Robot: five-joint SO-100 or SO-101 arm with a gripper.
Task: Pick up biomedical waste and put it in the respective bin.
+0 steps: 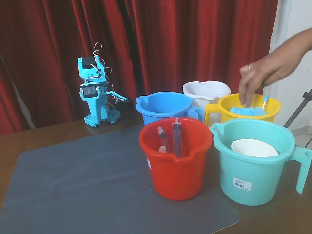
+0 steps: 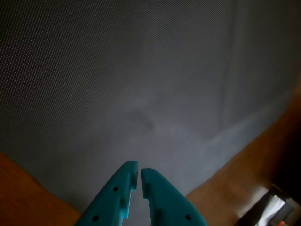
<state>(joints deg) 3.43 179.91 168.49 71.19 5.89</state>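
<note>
Wrist view: the robot's hand (image 2: 139,175) enters from the bottom edge, its two teal fingers pressed together with only a thin slit between the tips, pinching nothing. Beneath it lies a grey mat (image 2: 141,84); bare brown worktop (image 2: 263,155) shows at the lower corners. None of the buckets appears here.

Fixed view: the teal arm (image 1: 95,92) stands folded at the far left, before a red curtain (image 1: 195,39), and its hand is too small there to judge. The mat (image 1: 87,180) covers most of the worktop (image 1: 29,134) in front of the arm.

The buckets stand well apart from the hand, to the right in this view. Nearest the camera are a red bucket (image 1: 176,168), holding two syringes (image 1: 176,137) upright against its inner wall, and a teal bucket (image 1: 253,170) with a white object (image 1: 253,147) inside. Behind them stand a blue bucket (image 1: 163,107), a yellow bucket (image 1: 248,109) containing blue material (image 1: 246,111) and a small blue-tipped item (image 1: 265,101), and farthest back a white bucket (image 1: 207,91).

A person's hand (image 1: 265,73), wearing a ring, reaches in from the right edge with fingertips over the yellow bucket's contents. A dark stand leg (image 1: 300,108) crosses the right margin.
</note>
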